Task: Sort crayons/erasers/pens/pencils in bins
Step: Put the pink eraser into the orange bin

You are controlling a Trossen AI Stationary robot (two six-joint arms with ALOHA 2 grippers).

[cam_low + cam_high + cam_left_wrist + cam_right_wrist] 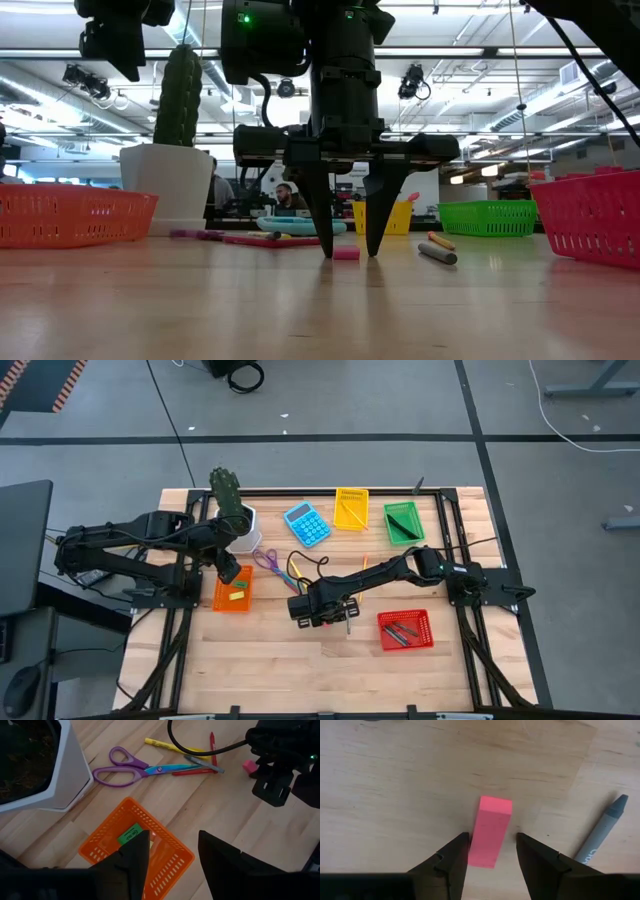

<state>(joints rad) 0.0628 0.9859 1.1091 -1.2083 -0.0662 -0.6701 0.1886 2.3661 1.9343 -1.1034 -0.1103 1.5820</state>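
On the wooden table [300, 660], the pink eraser [491, 831] lies between the spread fingers of the right gripper [492, 852], its long axis along them; the left gripper [172, 852], also spread, hovers over the orange bin [167, 865].

Two arms, matte black throughout, built of jointed tubular segments with boxy housings at the joints. Left arm [130, 540]: black cabling is seen looped along its segments. Right arm [400, 572]: a small pale marking is visible on the housing near its base. Right gripper [347, 250]: a wide horizontal black crossbar is fitted beneath a cylindrical wrist, carrying two tapered, pointed black fingers [445, 865]. A green indicator light is lit on the wrist housing. Left gripper [172, 865]: two broad, wedge-shaped dark fingers.
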